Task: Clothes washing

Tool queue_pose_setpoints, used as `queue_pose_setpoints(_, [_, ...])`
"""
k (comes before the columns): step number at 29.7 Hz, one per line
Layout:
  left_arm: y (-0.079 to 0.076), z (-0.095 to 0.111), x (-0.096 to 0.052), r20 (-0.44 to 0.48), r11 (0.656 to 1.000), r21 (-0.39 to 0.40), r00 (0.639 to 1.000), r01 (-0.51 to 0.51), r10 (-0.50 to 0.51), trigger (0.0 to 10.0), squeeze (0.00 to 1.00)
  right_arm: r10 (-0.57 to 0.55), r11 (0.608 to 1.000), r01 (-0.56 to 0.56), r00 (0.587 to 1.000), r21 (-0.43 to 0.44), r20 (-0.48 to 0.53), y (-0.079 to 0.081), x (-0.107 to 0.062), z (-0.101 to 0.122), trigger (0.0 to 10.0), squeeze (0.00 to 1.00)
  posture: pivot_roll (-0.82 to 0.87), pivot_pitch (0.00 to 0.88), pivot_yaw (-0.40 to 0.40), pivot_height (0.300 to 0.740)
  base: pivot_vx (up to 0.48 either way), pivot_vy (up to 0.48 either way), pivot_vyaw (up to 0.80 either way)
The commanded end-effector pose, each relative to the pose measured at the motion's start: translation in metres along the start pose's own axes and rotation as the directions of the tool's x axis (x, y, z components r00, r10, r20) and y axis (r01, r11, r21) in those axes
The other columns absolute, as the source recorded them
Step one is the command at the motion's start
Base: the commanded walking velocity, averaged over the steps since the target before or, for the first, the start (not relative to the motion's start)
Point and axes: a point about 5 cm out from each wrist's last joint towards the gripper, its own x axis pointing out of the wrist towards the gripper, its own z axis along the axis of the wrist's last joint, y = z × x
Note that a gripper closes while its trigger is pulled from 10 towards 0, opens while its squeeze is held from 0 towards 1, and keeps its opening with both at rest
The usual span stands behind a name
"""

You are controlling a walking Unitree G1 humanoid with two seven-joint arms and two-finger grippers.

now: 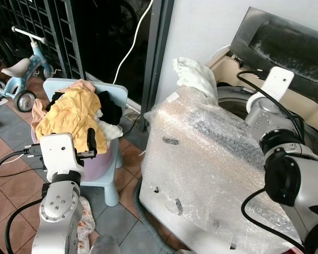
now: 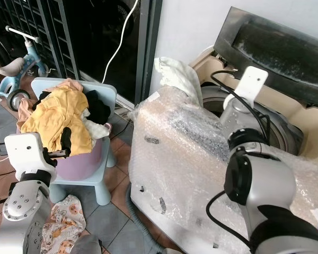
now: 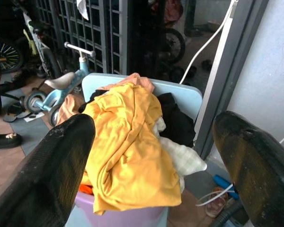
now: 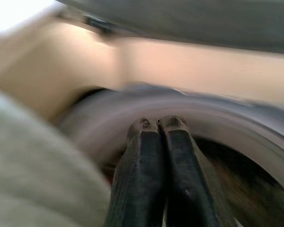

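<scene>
The left gripper [image 3: 151, 156] is raised in front of the robot with its two black fingers [image 3: 47, 175] spread wide apart and holding nothing. Straight ahead of it, just beyond the fingertips, lies a heap of laundry topped by a crumpled yellow garment [image 1: 69, 117], with a black garment [image 1: 110, 108] and a pale checked cloth [image 3: 180, 158] on its far side. The heap fills a lilac plastic basket [image 1: 100, 159] that stands on a light blue plastic child's chair [image 1: 112, 177]. Beyond the chair, off to the gripper's left, a small light blue balance bike [image 1: 21, 71] is parked against a dark metal grille. On the tiled floor [image 1: 10, 180] below the left arm lies a patterned cloth [image 2: 63, 222].

The right gripper [image 4: 158, 125] reaches over the rim of the open top-loading washing machine [image 1: 201, 174], whose cream body is wrapped in clear bubble wrap. Its fingers are pressed together with nothing between them, pointing down toward the grey steel drum [image 2: 265, 124]; the wrist view is blurred. The dark lid [image 1: 291, 39] stands raised behind the gripper. A white cloth [image 1: 193, 76] hangs over the machine's rim to the left of the right gripper, apart from it
</scene>
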Motion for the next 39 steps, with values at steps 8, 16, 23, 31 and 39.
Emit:
queue_pose_setpoints(8, [-0.013,0.001,0.015,-0.005,0.996,-0.007,0.996,0.089,-0.089,10.0,0.0,0.42,0.892,-0.354,0.879,-0.28,0.227,0.028,-0.026,0.009,10.0,1.0,0.08,0.0,-0.044,0.74,0.0,0.254,0.0])
queue_pose_setpoints(16, [-0.018,0.004,0.026,0.005,0.991,0.003,0.991,0.135,-0.135,10.0,0.0,0.509,0.845,-0.407,0.811,-0.347,0.288,0.034,-0.062,-0.003,10.0,1.0,0.05,0.0,-0.002,0.74,0.0,0.456,0.0])
queue_pose_setpoints(23, [-0.018,0.007,0.03,0.036,0.986,0.023,0.986,0.165,-0.165,10.0,0.0,0.419,0.895,-0.31,0.831,-0.322,0.366,0.032,-0.088,-0.01,10.0,1.0,0.04,0.0,0.019,0.74,0.0,0.07,0.0])
queue_pose_setpoints(31, [-0.02,0.007,0.031,0.048,0.98,0.007,0.979,0.198,-0.198,10.0,0.0,0.349,0.924,-0.254,0.864,-0.286,0.362,0.027,-0.101,-0.016,10.0,1.0,0.02,0.0,0.027,0.74,0.0,0.0,0.0])
queue_pose_setpoints(39, [-0.019,0.005,0.034,0.052,0.983,-0.013,0.982,0.181,-0.18,10.0,0.0,0.43,0.891,-0.323,0.828,-0.32,0.36,0.04,-0.107,-0.009,10.0,1.0,0.01,0.0,0.019,0.74,0.325,0.0,0.0])
